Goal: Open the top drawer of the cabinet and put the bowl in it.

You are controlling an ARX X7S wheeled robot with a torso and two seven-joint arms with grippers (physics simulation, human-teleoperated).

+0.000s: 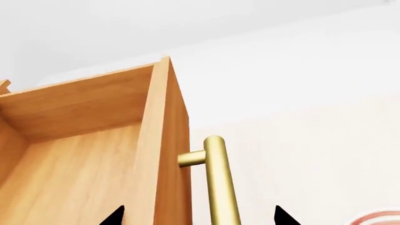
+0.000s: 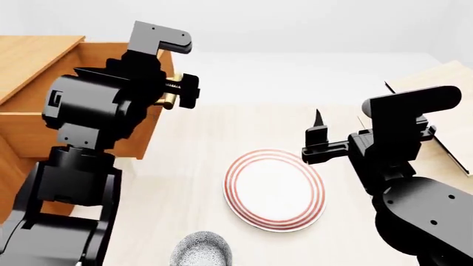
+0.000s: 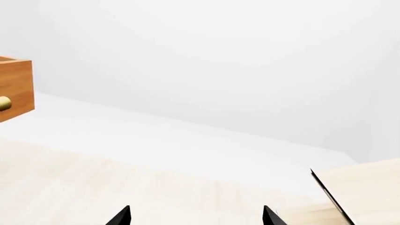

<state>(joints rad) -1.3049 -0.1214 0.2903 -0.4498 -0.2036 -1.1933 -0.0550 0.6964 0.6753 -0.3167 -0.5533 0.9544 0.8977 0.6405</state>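
The cabinet [image 2: 33, 55] stands at the left. Its top drawer [image 2: 74, 133] is pulled out, and its lighter wood interior [image 1: 75, 178] shows in the left wrist view. My left gripper [image 1: 200, 216] is open, with its fingertips on either side of the drawer's front panel and brass handle [image 1: 218, 183]. In the head view it sits at the handle [image 2: 171, 91]. The grey-blue speckled bowl [image 2: 201, 250] sits on the floor at the bottom edge, partly cut off. My right gripper [image 2: 318, 130] is open and empty, held above the floor beyond the plate.
A flat white plate with red rings [image 2: 275, 189] lies on the pale floor between my arms. A pale tilted plank rack [image 2: 436, 88] stands at the right, close to my right arm. The drawer's corner [image 3: 16, 89] shows in the right wrist view.
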